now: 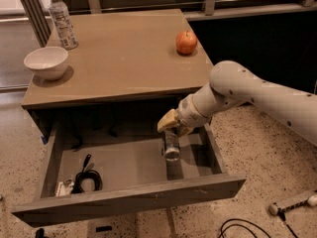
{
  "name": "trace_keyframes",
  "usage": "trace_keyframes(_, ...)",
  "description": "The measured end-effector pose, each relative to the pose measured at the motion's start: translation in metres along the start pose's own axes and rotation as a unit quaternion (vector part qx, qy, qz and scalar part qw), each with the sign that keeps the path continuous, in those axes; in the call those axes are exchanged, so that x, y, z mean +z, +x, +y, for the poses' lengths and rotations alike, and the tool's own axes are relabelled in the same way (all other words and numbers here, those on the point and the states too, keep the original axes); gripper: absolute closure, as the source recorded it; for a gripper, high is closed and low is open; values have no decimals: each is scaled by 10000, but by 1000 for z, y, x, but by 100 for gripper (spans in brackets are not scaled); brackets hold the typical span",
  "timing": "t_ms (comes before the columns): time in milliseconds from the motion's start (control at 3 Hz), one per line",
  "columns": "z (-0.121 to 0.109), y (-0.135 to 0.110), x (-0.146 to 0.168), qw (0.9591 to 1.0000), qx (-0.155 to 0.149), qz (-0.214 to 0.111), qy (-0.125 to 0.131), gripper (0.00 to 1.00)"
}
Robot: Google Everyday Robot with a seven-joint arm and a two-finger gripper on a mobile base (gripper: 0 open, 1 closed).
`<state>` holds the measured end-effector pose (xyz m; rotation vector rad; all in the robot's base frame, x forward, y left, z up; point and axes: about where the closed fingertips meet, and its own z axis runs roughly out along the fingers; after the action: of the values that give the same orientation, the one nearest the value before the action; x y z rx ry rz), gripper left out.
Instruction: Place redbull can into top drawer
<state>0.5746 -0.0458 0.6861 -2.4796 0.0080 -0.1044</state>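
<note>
The gripper [172, 127], on a white arm reaching in from the right, sits over the right half of the open top drawer [129, 201]. Its fingers are closed on the upper end of the redbull can [172, 146], probably to lower it onto bare drawer floor, well apart from the black cable [85, 176] at the left. The can is tipped well over, its lower end pointing at the drawer front; contact cannot be told.
</note>
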Motion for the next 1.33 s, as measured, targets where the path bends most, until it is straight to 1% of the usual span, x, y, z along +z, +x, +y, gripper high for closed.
trace_keyframes(333,23,9,34,10000,-19,37,10,100)
trace_keyframes(1000,23,4,57,9999,-142,-40,11,100)
trace_keyframes(1333,24,0,69,9998,-202,-66,-65,100)
